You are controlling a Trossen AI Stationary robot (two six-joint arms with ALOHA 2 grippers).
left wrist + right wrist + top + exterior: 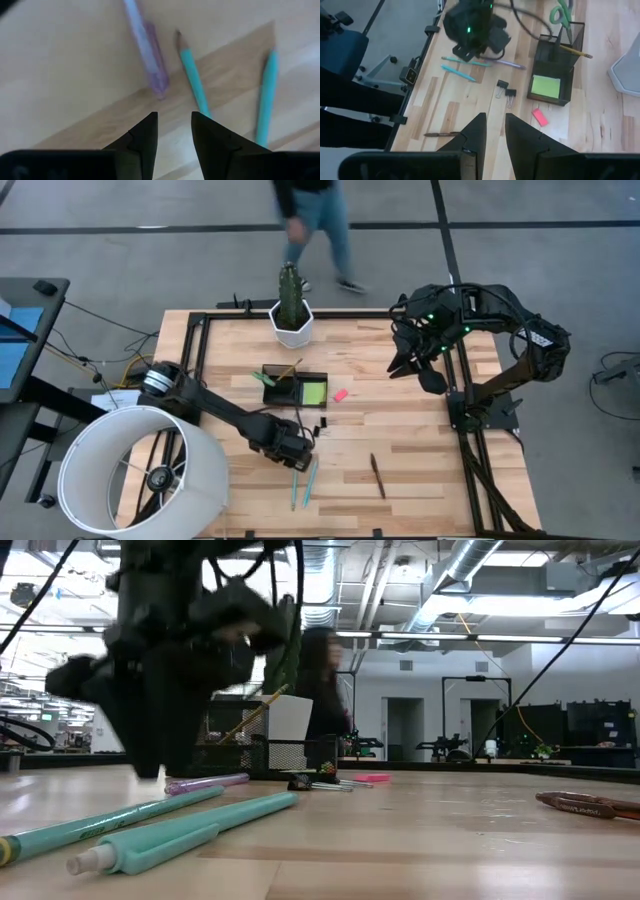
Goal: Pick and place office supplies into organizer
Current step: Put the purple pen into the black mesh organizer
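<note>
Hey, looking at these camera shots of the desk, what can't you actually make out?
- Left pincer: hidden under its own wrist in the high view; only the left wrist view shows it open, empty, above the purple pen.
- Organizer: in the low view its contents are hidden by its mesh wall and the dark arm.
- Binder clips: too small in the high view to see in detail.
- Person: motion-blurred and cut off by the top edge.

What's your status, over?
Left tool open, empty, over purple pen beside teal pens. Right tool empty, waiting high. Black mesh organizer holds scissors, sticky pad. Nothing blocking.
</note>
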